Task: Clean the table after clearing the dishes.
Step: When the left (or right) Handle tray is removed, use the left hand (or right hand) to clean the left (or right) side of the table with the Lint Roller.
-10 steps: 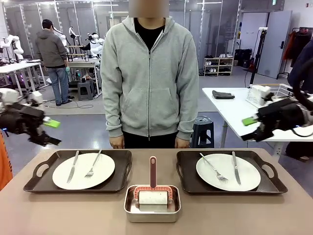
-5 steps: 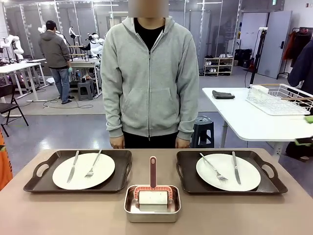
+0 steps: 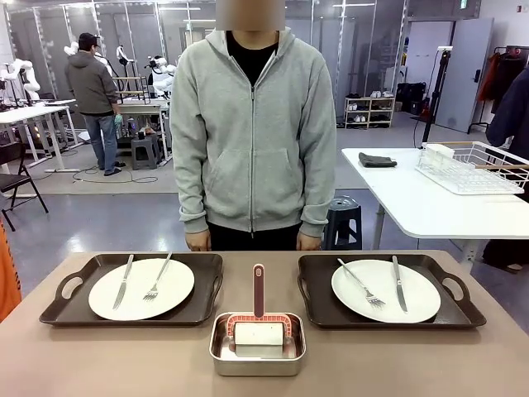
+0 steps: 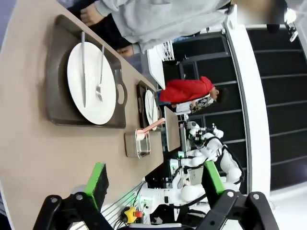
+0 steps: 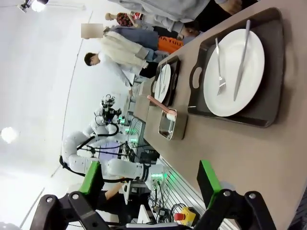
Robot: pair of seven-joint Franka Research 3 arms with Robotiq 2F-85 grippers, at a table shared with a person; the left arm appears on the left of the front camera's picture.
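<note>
On the tan table (image 3: 99, 356) lie two dark brown trays, one at the left (image 3: 203, 303) and one at the right (image 3: 318, 291). Each carries a white plate, left (image 3: 141, 288) and right (image 3: 386, 291), with a knife and a fork on it. My left gripper (image 4: 154, 184) hangs open above the table's end, well short of the nearest plate (image 4: 91, 81). My right gripper (image 5: 149, 182) is open too, high off the other end, with its nearest plate (image 5: 235, 72) far ahead. Neither holds anything.
A small steel pan (image 3: 257, 362) with a pink-handled roller (image 3: 259, 331) sits between the trays at the near edge. A person in a grey hoodie (image 3: 252, 141) stands at the far side, hands down. A white table (image 3: 413, 198) with a wire rack (image 3: 471, 169) stands behind right.
A second ago both grippers showed at the sides of the front view; they have since drawn out of that picture. The trays, the plates and the person have not moved.
</note>
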